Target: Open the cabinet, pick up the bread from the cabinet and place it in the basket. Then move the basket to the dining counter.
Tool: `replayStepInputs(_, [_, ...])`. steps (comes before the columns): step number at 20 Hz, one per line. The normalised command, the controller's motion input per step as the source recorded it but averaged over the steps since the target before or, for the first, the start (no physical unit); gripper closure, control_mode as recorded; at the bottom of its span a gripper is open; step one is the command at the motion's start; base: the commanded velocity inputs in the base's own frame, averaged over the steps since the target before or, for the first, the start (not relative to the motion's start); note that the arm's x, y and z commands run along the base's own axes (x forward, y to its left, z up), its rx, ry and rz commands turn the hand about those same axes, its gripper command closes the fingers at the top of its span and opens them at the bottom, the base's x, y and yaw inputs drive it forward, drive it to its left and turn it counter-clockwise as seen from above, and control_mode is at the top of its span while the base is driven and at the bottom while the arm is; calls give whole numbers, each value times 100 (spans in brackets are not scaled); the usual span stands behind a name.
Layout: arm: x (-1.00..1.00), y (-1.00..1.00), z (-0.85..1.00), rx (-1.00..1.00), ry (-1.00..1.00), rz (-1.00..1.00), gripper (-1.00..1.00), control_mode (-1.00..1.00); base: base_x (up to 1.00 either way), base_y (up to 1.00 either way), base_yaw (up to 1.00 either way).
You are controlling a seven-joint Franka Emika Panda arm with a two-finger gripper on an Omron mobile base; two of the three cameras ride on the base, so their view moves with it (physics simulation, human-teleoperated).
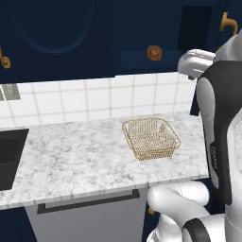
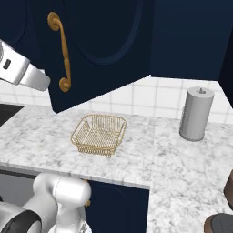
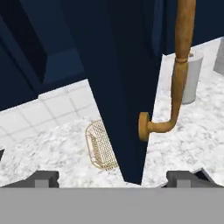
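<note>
Hand view: the gripper [image 3: 113, 178] has its two dark fingertips spread wide, holding nothing, either side of the open cabinet [image 3: 118, 87] door's bottom edge, just below its curved brass handle [image 3: 175, 83]. Beyond, the empty gold wire basket [image 1: 151, 138] sits on the marbled worktop [image 1: 80, 160]. No readable writing anywhere except FRANKA on the robot arm.

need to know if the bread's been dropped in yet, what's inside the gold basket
Nothing: the basket sits bare on the marbled worktop, its mesh floor showing through in both base views. In the hand view the open cabinet door covers most of it.
</note>
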Motion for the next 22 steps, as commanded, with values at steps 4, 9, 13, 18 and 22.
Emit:
replayStepInputs(4, [100,66,-22,9,-2,-43,-100,-100,0,0,0])
replayStepInputs(9, [50,10,-67,21,-32,-57,-100,-100,0,0,0])
replayStepInputs(13, [53,0,-36,29,-26,-62,-100,-100,0,0,0])
replayStepInputs(18, [64,3,-6,39,-5,-55,-100,-100,0,0,0])
replayStepInputs(22, [22,-15,0,17,-16,-72,-100,-100,0,0,0])
